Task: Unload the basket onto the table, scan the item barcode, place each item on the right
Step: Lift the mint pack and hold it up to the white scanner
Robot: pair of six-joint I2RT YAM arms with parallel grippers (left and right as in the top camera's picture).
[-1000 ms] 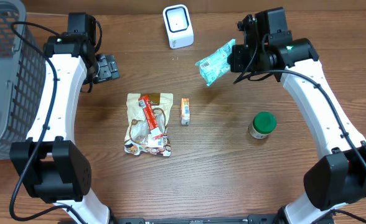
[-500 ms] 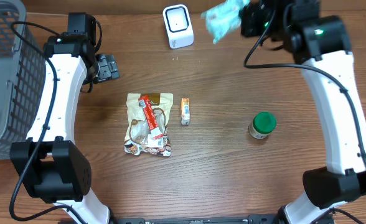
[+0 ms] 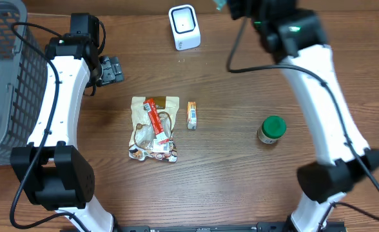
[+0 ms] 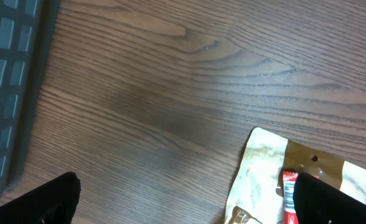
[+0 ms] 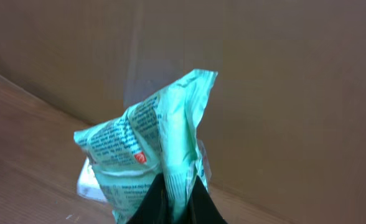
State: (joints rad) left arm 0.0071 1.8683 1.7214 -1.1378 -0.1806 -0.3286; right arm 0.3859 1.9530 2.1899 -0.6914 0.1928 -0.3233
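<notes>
My right gripper [image 5: 175,190] is shut on the bottom seam of a mint-green printed packet [image 5: 149,146], which it holds upright in the air. Overhead, that gripper [image 3: 234,8] is at the table's far edge, just right of the white barcode scanner [image 3: 184,27], and only a sliver of the packet [image 3: 220,5] shows at the frame's top. In the right wrist view a white shape low behind the packet may be the scanner. My left gripper [image 3: 110,69] stands open over bare wood at the left, its fingers [image 4: 46,199] wide apart with nothing between them.
A beige snack bag [image 3: 154,129] with a red label lies mid-table and also shows in the left wrist view as a snack bag [image 4: 264,180]. A small orange box [image 3: 191,115] lies beside it. A green-lidded jar [image 3: 272,129] stands at the right. A grey wire basket [image 3: 2,77] fills the left edge.
The right arm has carried the green packet up and leftward, from right of the scanner to the table's far edge beside it. The left arm has not moved.
</notes>
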